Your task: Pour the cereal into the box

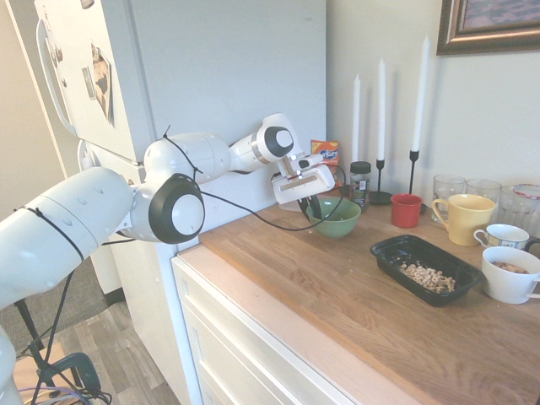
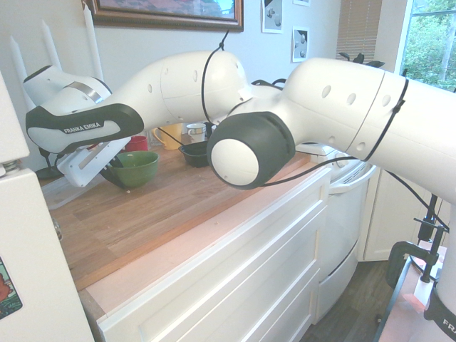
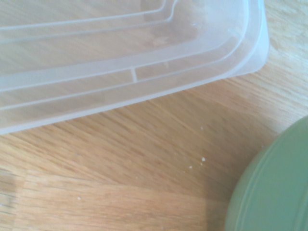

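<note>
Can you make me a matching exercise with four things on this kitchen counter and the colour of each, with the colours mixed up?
Things:
1. bowl
2. tray holding the cereal
3. small cup near the candles
4. big mug

Colours:
A. yellow
B. green
C. red
D. black

Pairs: 1-B, 2-D, 3-C, 4-A

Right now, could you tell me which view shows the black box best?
The first exterior view: the black box lies unobstructed, cereal visible inside. The second exterior view shows only its far end; the wrist view misses it.
</note>
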Robot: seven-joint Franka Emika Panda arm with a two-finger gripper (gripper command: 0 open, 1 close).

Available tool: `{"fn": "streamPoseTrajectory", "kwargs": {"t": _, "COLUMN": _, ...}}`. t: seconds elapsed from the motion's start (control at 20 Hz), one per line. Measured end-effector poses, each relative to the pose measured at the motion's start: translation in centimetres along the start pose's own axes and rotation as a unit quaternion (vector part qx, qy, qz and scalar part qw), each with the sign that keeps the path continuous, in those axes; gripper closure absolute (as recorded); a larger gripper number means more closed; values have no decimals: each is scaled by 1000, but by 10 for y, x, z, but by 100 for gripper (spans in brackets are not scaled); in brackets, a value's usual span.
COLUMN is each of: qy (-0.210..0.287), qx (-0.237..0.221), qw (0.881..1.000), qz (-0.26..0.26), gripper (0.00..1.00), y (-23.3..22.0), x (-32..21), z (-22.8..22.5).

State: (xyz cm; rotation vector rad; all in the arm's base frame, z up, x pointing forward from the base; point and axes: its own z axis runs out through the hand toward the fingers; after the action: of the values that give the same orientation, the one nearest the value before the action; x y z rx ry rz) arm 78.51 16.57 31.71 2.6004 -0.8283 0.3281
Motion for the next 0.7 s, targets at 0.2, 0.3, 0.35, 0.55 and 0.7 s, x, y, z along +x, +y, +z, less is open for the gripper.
{"fn": "streamPoseTrajectory", "kwargs": {"t": 0.2, "qy": -2, "qx": -1, "qw": 1000, "qz": 8, "gripper": 0, "y": -2, "x": -3, "z": 2}}
{"fn": "streamPoseTrajectory", "kwargs": {"t": 0.3, "qy": -3, "qx": 0, "qw": 1000, "qz": 14, "gripper": 0, "y": -3, "x": -4, "z": 2}}
{"fn": "streamPoseTrajectory", "kwargs": {"t": 0.35, "qy": -4, "qx": 3, "qw": 1000, "qz": 18, "gripper": 0, "y": -3, "x": -4, "z": 1}}
{"fn": "streamPoseTrajectory", "kwargs": {"t": 0.55, "qy": -18, "qx": 28, "qw": 999, "qz": 34, "gripper": 0, "y": -2, "x": 0, "z": -6}}
{"fn": "streamPoseTrajectory", "kwargs": {"t": 0.7, "qy": -40, "qx": 59, "qw": 996, "qz": 50, "gripper": 0, "y": 10, "x": 13, "z": -21}}
